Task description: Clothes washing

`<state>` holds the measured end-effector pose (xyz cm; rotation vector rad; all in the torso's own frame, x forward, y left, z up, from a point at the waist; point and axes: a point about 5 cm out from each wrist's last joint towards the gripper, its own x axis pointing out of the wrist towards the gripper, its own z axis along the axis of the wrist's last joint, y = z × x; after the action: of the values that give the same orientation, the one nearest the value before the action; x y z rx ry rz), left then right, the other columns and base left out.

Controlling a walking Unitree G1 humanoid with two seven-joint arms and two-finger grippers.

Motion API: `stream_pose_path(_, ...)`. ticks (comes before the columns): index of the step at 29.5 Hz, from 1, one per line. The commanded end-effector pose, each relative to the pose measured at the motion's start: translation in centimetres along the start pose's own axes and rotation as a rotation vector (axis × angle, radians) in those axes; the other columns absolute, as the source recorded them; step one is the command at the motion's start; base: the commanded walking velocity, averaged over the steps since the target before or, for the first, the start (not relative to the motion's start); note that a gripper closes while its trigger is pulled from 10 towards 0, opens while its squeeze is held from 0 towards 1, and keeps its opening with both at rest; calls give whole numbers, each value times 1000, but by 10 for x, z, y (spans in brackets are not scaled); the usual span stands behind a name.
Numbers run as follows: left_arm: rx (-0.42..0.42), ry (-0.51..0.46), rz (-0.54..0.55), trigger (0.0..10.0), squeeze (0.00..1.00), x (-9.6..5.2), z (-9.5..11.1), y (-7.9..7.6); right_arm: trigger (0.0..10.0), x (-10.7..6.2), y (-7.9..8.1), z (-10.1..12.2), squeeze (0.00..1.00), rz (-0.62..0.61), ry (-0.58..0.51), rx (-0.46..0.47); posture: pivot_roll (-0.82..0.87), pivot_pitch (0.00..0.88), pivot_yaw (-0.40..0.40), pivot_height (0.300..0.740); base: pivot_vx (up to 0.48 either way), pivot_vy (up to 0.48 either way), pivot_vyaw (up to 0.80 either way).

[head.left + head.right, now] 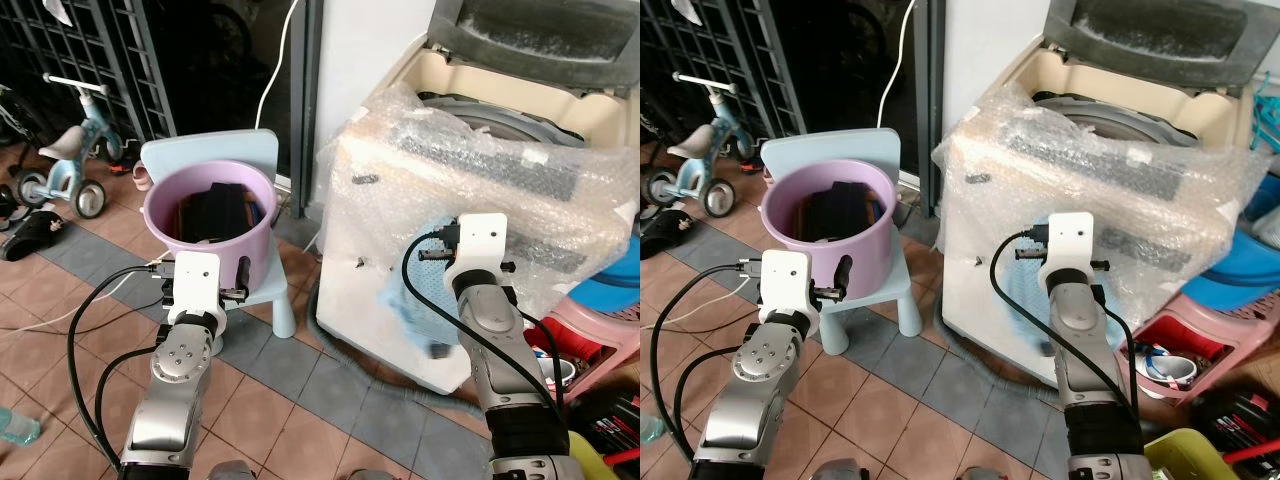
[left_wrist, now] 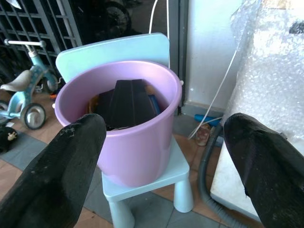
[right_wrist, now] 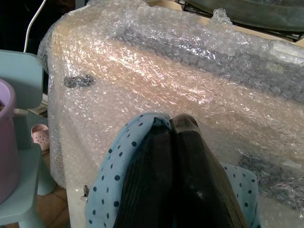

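Far left: a child's tricycle (image 1: 68, 160), pale blue, parked on the tiled floor (image 1: 300, 420) before a black metal gate (image 1: 90, 60). Nearer the middle: a small light-blue chair (image 1: 262, 205), bearing a lilac bucket (image 1: 215, 225) with dark clothes (image 2: 127, 102) heaped inside, folded black cloth uppermost. Just before the bucket, held low and clear of its rim: left gripper (image 2: 161, 156), fingers (image 2: 61, 166) spread wide apart, nothing between them, pointed toward the bucket and chair. Behind the chair: a white cable (image 1: 275, 70) running up a dark doorway. Beside the chair's leg: a grey corrugated hose (image 1: 350, 350) curling along the floor to the base of the machine.

Right of the chair: a top-loading washing machine (image 1: 480, 130), cream-coloured, lid raised, its front and upper edge draped in bubble wrap (image 1: 470, 190). Against the wrapped front panel, below the rim: right gripper (image 3: 173, 142), fingers pressed together, clamped on a light-blue cloth with dark dots (image 3: 111, 190), the cloth hanging over both sides of the fingers and down the machine's face. Drum opening above, well clear of the cloth. Far right, low down: a pink plastic basket (image 1: 1185, 345) with odds and ends inside, tucked beside the machine; beyond it a blue tub (image 1: 1240, 265).
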<state>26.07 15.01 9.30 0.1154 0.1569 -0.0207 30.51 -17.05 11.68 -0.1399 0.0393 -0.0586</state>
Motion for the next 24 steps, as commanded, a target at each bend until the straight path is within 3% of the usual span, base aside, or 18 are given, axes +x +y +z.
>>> stream_pose_path(1, -5, -17, -13, 10000, 0, -1, 4, 2, 10000, 4, 6, 9, 0, 32, -44, -2, 28, 0, -35, 740, 326, 259, 0)
stream_pose_path(6, -13, -19, -22, 10000, 0, -2, 5, 1, 10000, 3, 15, 16, 0, 97, -93, -37, 29, 0, -34, 740, 359, 263, 0)
stream_pose_path(10, -22, -15, -32, 10000, 0, -2, 5, 1, 10000, 4, 11, 16, 0, 109, -100, -55, 28, 0, -31, 740, 329, 287, 0)
stream_pose_path(14, -20, -12, -37, 10000, 0, -2, 4, 1, 10000, 7, 4, 15, 0, 80, -89, -49, 28, 0, -29, 740, 292, 316, -730)
stream_pose_path(24, -18, -15, -53, 10000, 0, -1, 6, 0, 10000, 8, 7, 14, 0, 62, -87, -34, 35, 0, -17, 740, 0, 0, -800)
